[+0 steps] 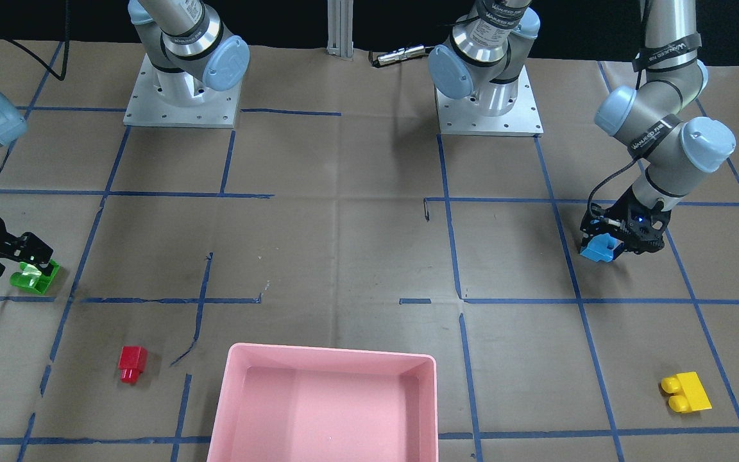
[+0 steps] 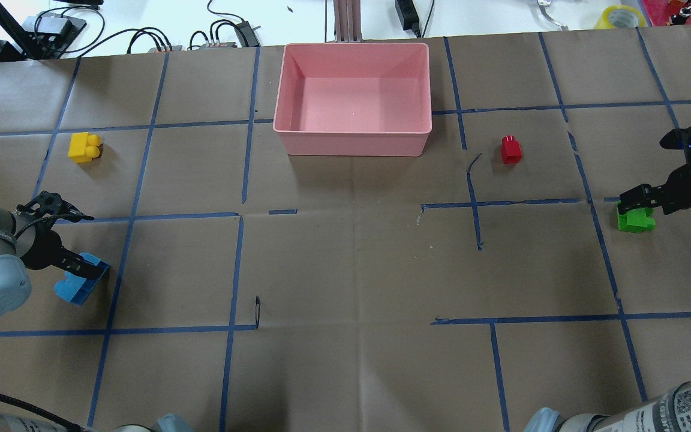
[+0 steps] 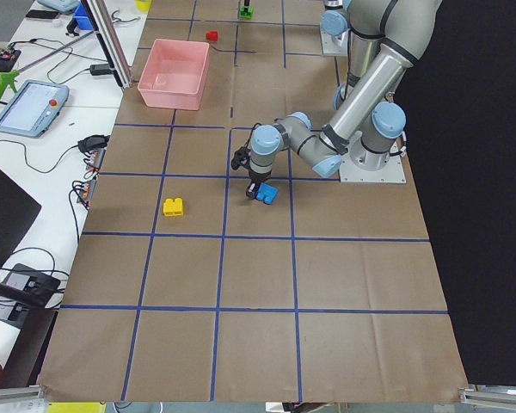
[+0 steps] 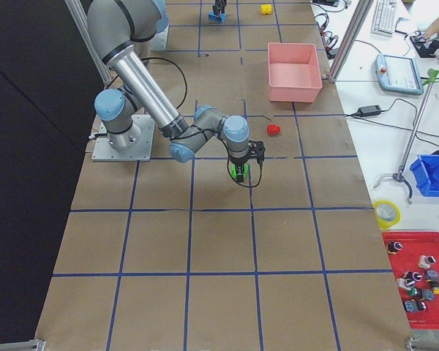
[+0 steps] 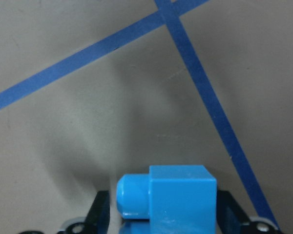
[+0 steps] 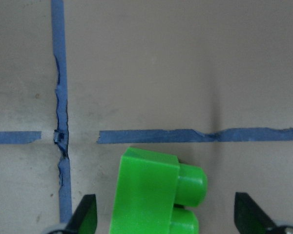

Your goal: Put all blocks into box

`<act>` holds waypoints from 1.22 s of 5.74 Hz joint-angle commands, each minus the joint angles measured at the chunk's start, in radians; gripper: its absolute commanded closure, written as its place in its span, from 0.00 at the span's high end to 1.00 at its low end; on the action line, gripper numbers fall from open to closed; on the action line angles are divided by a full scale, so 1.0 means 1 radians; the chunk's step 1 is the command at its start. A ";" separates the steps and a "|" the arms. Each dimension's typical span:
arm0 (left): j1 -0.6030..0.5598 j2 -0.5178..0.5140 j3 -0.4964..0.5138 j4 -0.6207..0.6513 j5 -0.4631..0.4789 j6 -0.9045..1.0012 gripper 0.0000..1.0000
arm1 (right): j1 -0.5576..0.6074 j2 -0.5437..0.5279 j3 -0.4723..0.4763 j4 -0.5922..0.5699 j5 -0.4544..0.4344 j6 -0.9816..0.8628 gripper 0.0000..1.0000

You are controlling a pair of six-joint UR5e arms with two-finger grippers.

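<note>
My left gripper (image 2: pixel 84 273) is closing on the blue block (image 2: pixel 80 282), low over the paper at the table's left; in the left wrist view the fingers (image 5: pixel 103 214) are at its sides (image 5: pixel 171 195). My right gripper (image 2: pixel 630 207) is open and straddles the green block (image 2: pixel 635 221), which rests on the paper; the right wrist view shows gaps between the block (image 6: pixel 151 195) and both fingers (image 6: pixel 85 217). The red block (image 2: pixel 510 149) lies to the right of the pink box (image 2: pixel 351 144). The yellow block (image 2: pixel 84 147) lies far left. The box holds no blocks.
Brown paper with a blue tape grid covers the table. Both arm bases (image 1: pixel 180 96) stand at the robot's edge. Cables and devices (image 2: pixel 219 33) lie beyond the box at the far edge.
</note>
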 commanded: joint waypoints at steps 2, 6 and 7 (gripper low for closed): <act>0.001 0.006 0.004 0.000 0.009 0.012 0.25 | 0.008 0.028 -0.002 -0.021 0.006 -0.003 0.99; -0.133 -0.004 0.516 -0.451 0.006 -0.141 0.24 | 0.008 0.029 0.004 -0.018 -0.017 -0.001 0.79; -0.201 -0.068 0.618 -0.488 -0.002 -0.311 0.24 | 0.008 0.027 0.004 -0.018 -0.019 0.000 0.45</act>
